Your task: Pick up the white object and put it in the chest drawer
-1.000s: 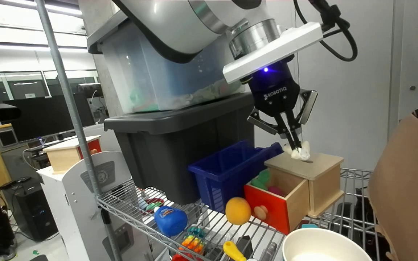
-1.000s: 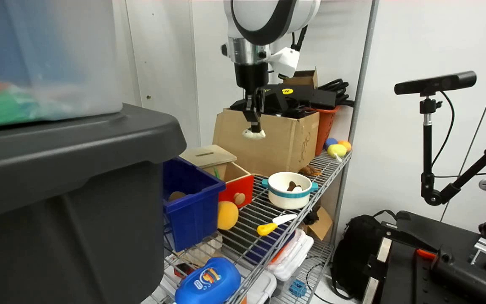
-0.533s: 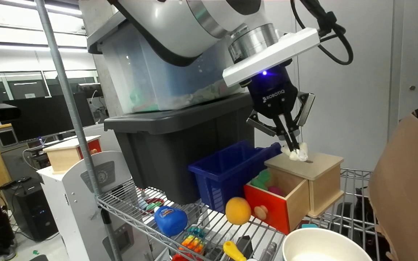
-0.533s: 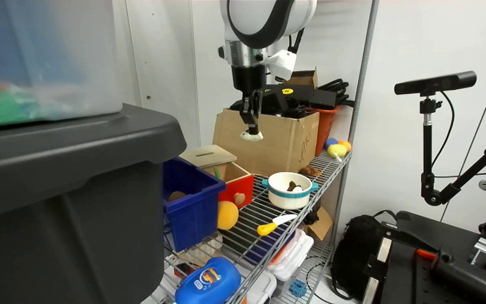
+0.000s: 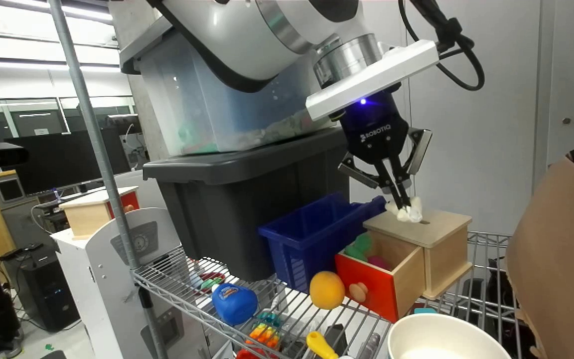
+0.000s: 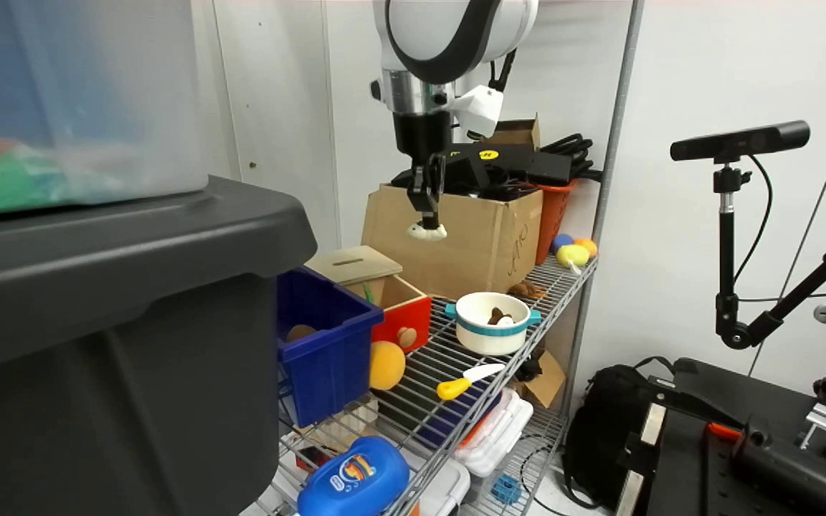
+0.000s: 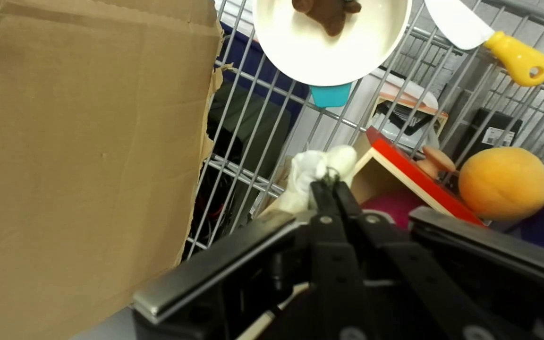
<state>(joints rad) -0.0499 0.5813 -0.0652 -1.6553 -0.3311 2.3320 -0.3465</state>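
Robotiq gripper (image 5: 403,203) was squeezed almost together, pinching a small white toy (image 5: 410,214) that hung in midair near the light-wood chest drawer (image 5: 444,227), whose red-fronted compartment (image 5: 382,291) stood pulled out, a green object (image 5: 361,244) and a magenta object (image 5: 379,262) lay inside, an orange ball (image 5: 327,290) just beside it.

A wire shelf (image 5: 165,271) holds an orange ball (image 5: 327,290) beside a blue bin (image 5: 292,260) and a blue bottle (image 6: 355,476) near the front edge. A white pot (image 6: 490,342) with teal handles (image 7: 330,96) contains something brown (image 7: 329,15); a yellow-handled knife (image 7: 491,43) lies near it. A cardboard box (image 6: 467,244) stands near the pot; a translucent tub (image 5: 177,99) sits on a dark grey tote (image 5: 252,219).
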